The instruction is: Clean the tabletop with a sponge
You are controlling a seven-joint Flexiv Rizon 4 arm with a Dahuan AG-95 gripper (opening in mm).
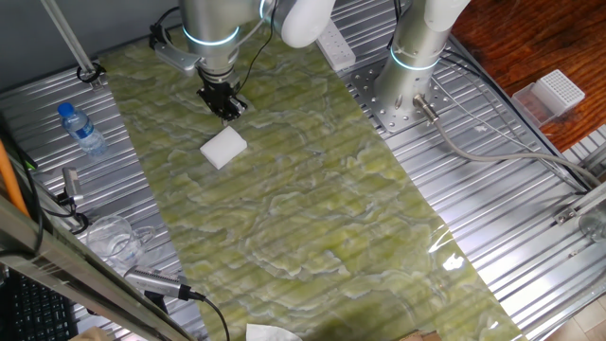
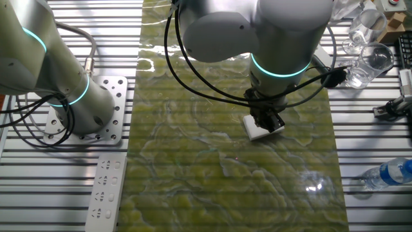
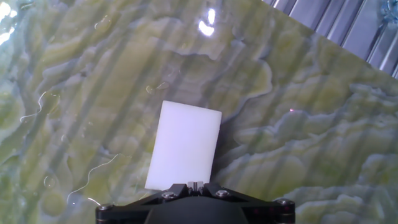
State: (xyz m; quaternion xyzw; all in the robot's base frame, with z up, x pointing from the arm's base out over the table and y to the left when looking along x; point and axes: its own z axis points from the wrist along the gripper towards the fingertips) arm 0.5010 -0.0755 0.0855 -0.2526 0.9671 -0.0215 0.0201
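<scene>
The white sponge (image 1: 223,148) lies flat on the green-yellow marbled tabletop (image 1: 312,218), toward its far left part. My gripper (image 1: 223,102) hangs just above and behind the sponge, apart from it. In the hand view the two fingertips (image 3: 196,185) are pressed together with nothing between them, and the sponge (image 3: 185,144) lies on the tabletop (image 3: 298,143) just beyond them. In the other fixed view the gripper (image 2: 267,120) hides part of the sponge (image 2: 257,133).
A water bottle (image 1: 80,128) stands on the ribbed metal at the left. A white power strip (image 1: 336,47) and a second arm's base (image 1: 407,85) stand at the far side. A white perforated box (image 1: 559,92) is at the right. Glasses (image 2: 367,38) stand by the sheet's edge.
</scene>
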